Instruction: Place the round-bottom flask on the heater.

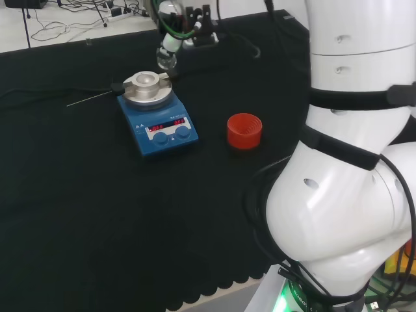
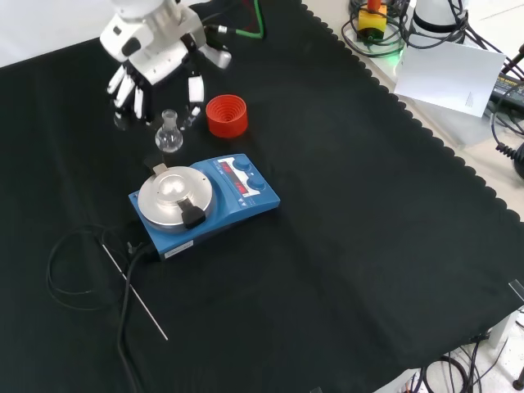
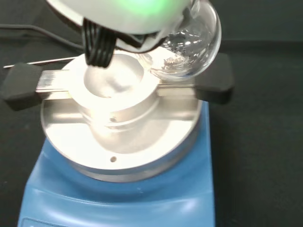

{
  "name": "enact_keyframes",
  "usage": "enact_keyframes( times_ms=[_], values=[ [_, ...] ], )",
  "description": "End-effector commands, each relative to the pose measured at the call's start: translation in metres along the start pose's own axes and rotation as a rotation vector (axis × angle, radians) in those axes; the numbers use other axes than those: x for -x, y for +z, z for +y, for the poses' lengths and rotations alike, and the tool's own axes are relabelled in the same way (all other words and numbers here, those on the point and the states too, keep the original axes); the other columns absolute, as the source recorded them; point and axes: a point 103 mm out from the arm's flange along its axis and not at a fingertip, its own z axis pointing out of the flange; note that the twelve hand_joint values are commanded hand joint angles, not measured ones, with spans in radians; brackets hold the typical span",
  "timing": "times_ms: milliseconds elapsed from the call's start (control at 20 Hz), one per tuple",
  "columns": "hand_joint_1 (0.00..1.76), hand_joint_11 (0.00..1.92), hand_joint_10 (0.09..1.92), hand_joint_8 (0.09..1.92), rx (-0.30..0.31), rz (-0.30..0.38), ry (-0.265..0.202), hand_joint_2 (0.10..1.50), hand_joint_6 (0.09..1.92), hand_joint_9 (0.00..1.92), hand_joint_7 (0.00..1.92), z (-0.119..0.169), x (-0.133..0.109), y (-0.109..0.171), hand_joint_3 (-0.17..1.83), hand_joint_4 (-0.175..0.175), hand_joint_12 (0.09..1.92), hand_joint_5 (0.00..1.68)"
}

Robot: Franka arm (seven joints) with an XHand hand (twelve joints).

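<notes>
Your hand has its fingers curled down around the neck of the round-bottom flask, and the bulb hangs clear below them. In the front view the flask sits in the air just behind the heater, to the left of the red ribbed ring. In the wrist view the bulb hovers beside the pale metal block on the heater's plate, off to one side of its round well rather than over it.

Treat the flask as light but fragile: it is thin clear glass, smooth and likely slippery, and the rounded bottom will not stand by itself on the flat surface. The neck is the sensible place to hold it, since the bulb is too wide and slick to take safely. Because the weight hangs low, it should stay upright in your grasp, though a knock against the block's rim or the black handles could chip it.

Judging from this, you need to centre the bulb over the well, then lower it gently until it seats before releasing.
</notes>
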Motion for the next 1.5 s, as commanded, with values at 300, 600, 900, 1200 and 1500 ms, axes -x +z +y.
enact_keyframes(
  times_ms=[300,600,900,1200,1500],
  values=[
    [1.11,0.34,0.63,0.72,-0.059,-0.023,-0.079,0.61,1.13,0.6,0.39,0.028,-0.042,0.014,0.95,0.028,1.36,1.1],
    [1.11,0.34,0.63,0.72,-0.075,-0.032,-0.085,0.61,1.12,0.6,0.39,0.035,-0.045,0.019,0.95,0.029,1.36,1.1],
    [1.11,0.34,0.63,0.72,-0.09,-0.035,-0.087,0.61,1.12,0.6,0.39,0.039,-0.046,0.026,0.95,0.031,1.36,1.1],
    [1.11,0.34,0.63,0.72,-0.087,-0.021,-0.086,0.6,1.12,0.6,0.39,0.041,-0.042,0.029,0.95,0.032,1.36,1.1],
    [1.11,0.34,0.64,0.72,-0.088,-0.034,-0.078,0.61,1.12,0.6,0.39,0.048,-0.047,0.033,0.95,0.033,1.36,1.1]
  ],
)
